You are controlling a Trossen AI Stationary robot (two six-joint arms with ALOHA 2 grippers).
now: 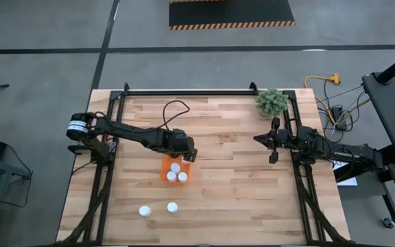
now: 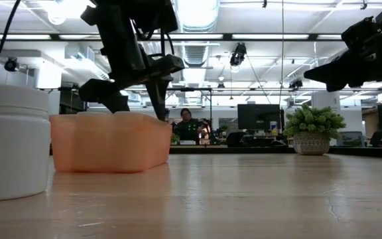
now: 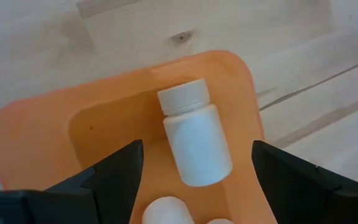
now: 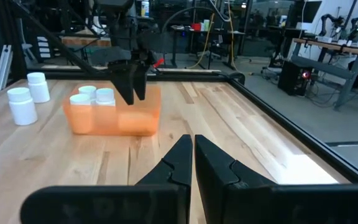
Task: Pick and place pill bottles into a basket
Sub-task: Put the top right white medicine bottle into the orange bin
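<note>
Basket [image 1: 173,171]: orange, mid-surface [image 1: 225,199]; three upright pill bottles [image 1: 175,167] counted from overhead. A fourth bottle [image 3: 194,140], lying on its side, is revealed only in the left wrist view, below the spread, empty left end effector [image 3: 194,168]. Two bottles [image 1: 145,210] stand outside on the surface. Right end effector [image 4: 193,155]: pressed together, raised apart. No legible writing is seen.

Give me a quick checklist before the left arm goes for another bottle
1. Left hand open over the basket: ok.
2. Bottle lying on its side is released, inside the basket: ok.
3. Three caps standing in the basket: ok.
4. Two bottles left on the table, standing upright: ok.
5. Right hand shut, parked well away from the basket: ok.
6. Sixth bottle: in view.
</note>
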